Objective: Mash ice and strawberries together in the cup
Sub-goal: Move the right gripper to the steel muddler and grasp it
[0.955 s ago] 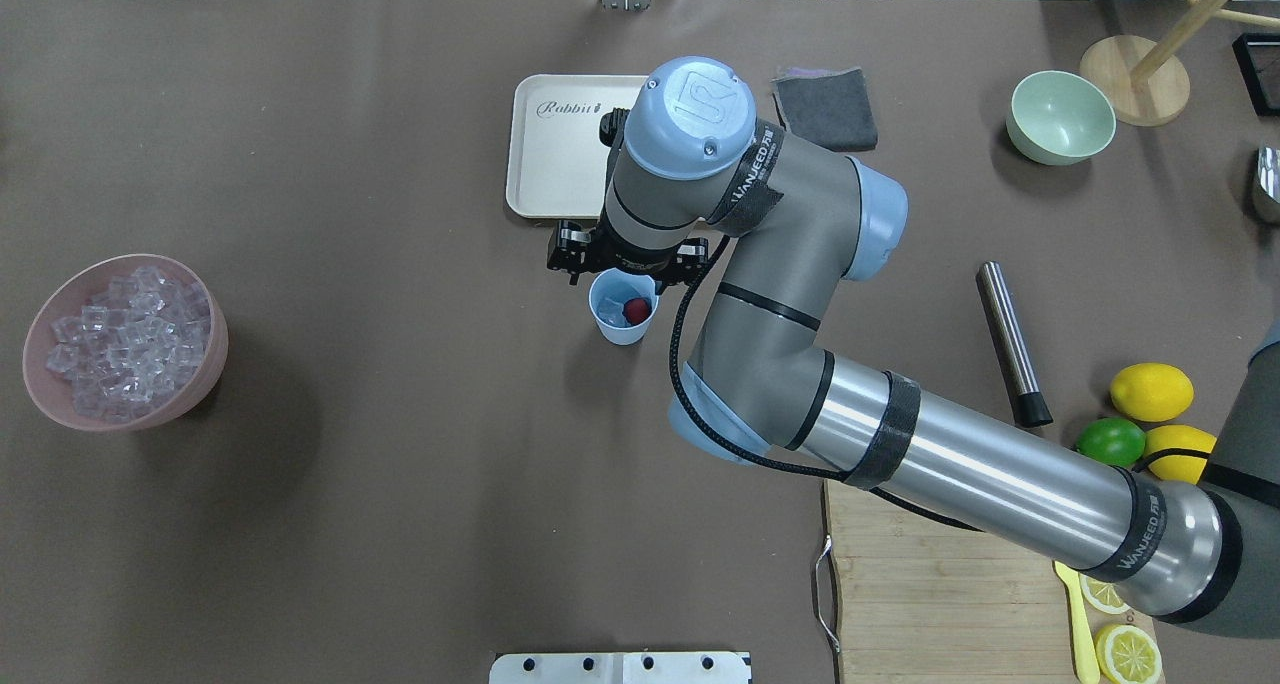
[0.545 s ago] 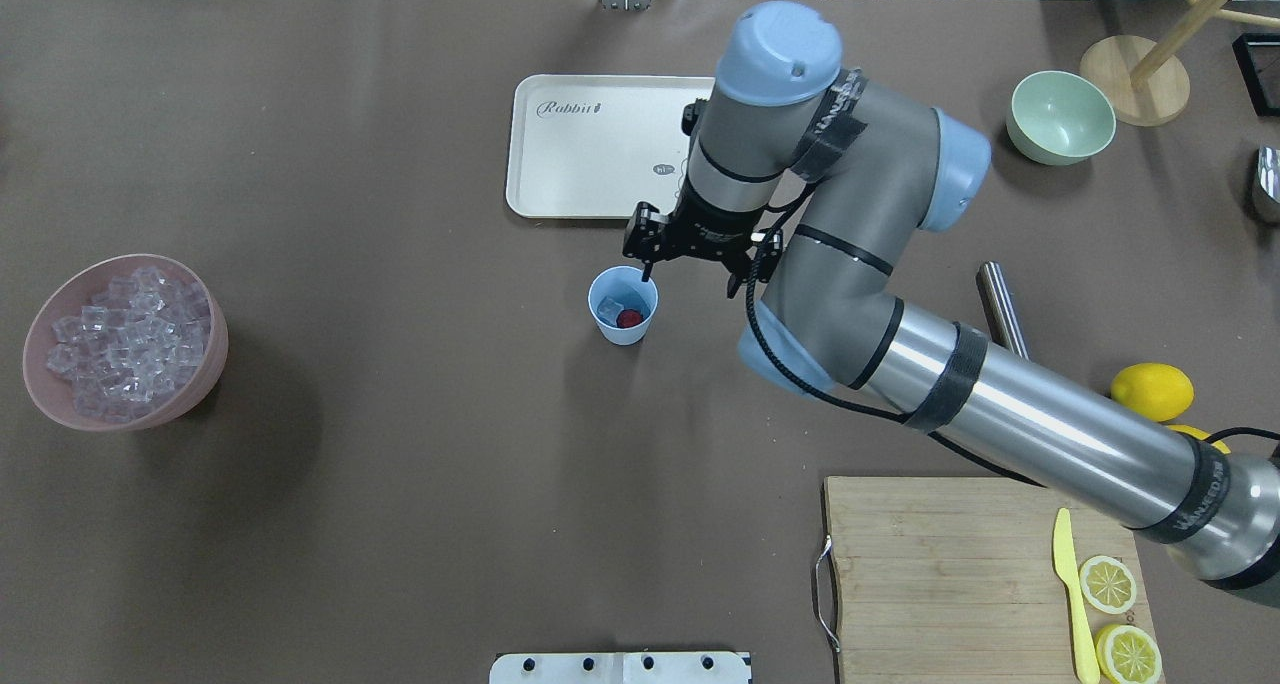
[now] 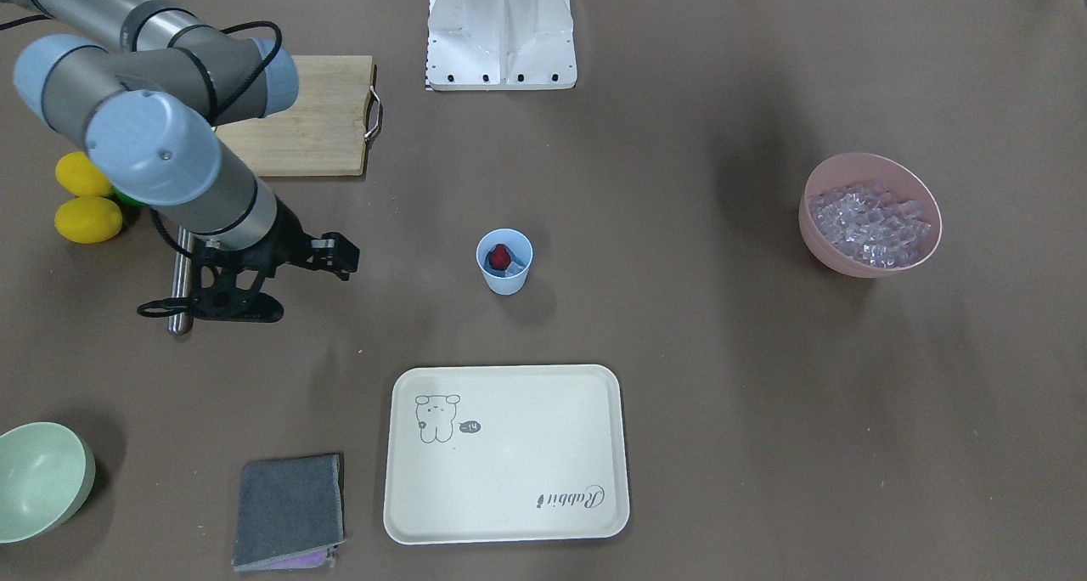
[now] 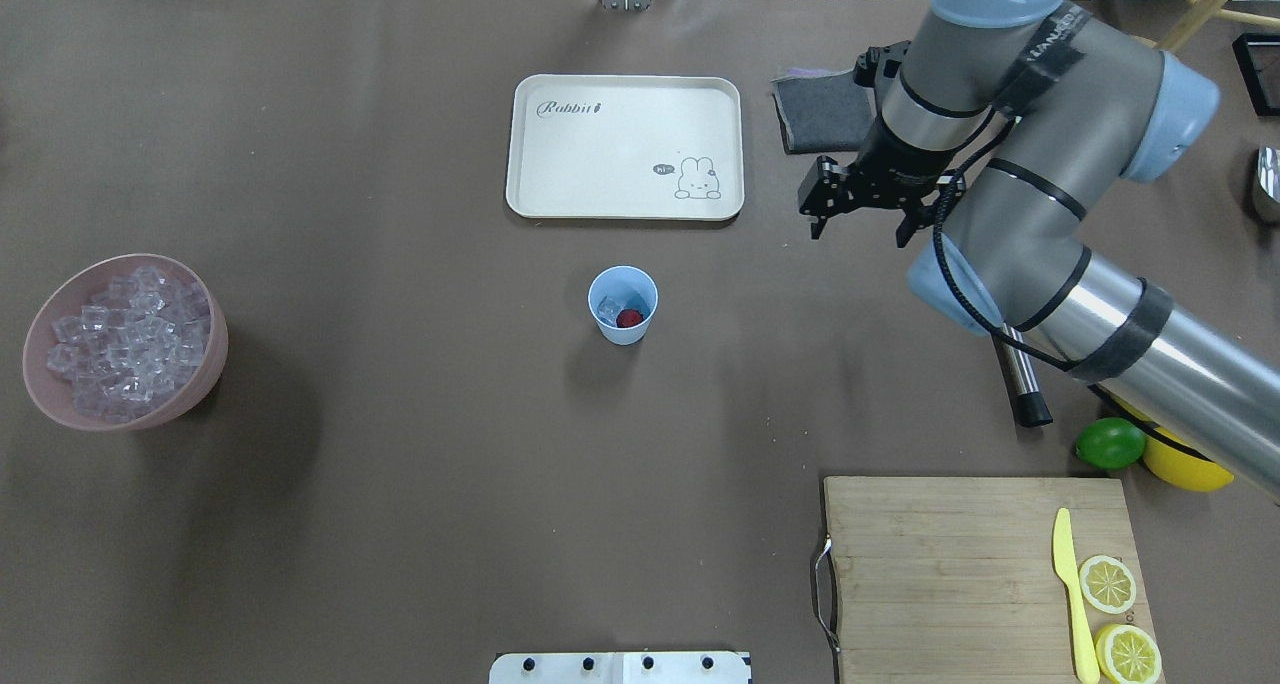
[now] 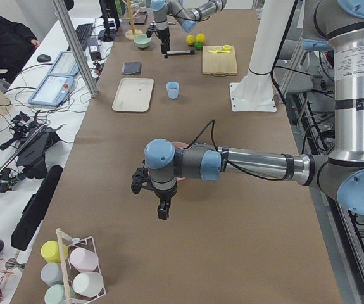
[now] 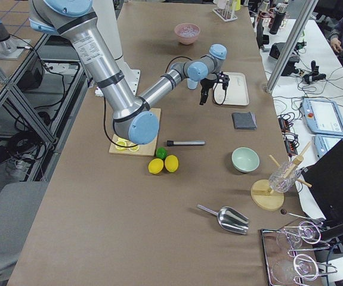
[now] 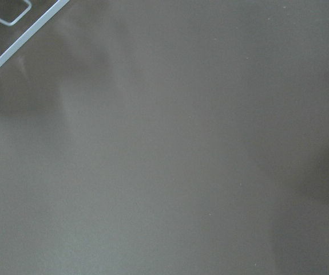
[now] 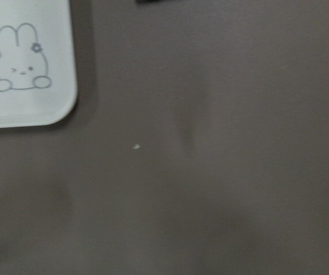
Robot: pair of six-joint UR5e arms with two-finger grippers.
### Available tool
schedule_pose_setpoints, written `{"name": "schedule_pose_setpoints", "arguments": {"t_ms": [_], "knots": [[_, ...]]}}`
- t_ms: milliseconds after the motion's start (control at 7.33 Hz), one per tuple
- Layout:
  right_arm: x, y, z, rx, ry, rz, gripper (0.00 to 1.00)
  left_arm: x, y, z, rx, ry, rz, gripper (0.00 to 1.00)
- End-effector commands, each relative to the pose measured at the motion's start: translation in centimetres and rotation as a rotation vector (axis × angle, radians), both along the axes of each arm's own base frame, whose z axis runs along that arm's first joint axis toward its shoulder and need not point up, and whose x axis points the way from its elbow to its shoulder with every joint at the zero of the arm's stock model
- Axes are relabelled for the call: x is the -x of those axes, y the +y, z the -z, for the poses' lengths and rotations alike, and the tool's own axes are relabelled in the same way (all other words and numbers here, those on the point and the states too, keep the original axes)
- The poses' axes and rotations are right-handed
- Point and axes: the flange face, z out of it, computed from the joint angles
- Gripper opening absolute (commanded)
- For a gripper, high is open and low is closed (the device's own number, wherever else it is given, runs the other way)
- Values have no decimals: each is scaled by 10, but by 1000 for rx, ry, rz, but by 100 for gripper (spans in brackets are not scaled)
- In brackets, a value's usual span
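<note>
Strawberry (image 4: 630, 318) and ice (image 4: 607, 311) are seen inside cup (image 4: 622, 334); right claw (image 4: 860, 234) is held spread, empty, far-right of it.

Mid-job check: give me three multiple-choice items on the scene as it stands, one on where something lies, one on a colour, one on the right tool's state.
1. The strawberry lies: A, in the right tool; B, in the cup; C, in the ice bowl.
2. The ice bowl, heaped with ice, is: A, pink; B, pale green; C, blue.
3. The right tool is: A, shut on the cup; B, shut on the strawberry; C, open and empty.

Answers: B, red shows inside the cup's rim in both table views. A, the bowl's wall is pink. C, its jaws stand apart with nothing between them.
</note>
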Motion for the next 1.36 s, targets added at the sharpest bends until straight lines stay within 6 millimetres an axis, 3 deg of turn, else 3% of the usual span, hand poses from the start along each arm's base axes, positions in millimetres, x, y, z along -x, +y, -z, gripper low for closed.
{"name": "schedule_pose_setpoints", "arguments": {"t_ms": [0,682,955,1227], "knots": [[-48,-2,-74,-51,44,101,100,1,1,1,-27,1,9,99],[-55,2,-160,-11,105,186,100,3,10,-5,-53,-1,11,99],[-59,7,-177,27,123,172,100,8,15,-12,-84,-52,18,99],[-57,6,-175,38,117,144,99,7,14,-8,-85,-44,21,99]]}}
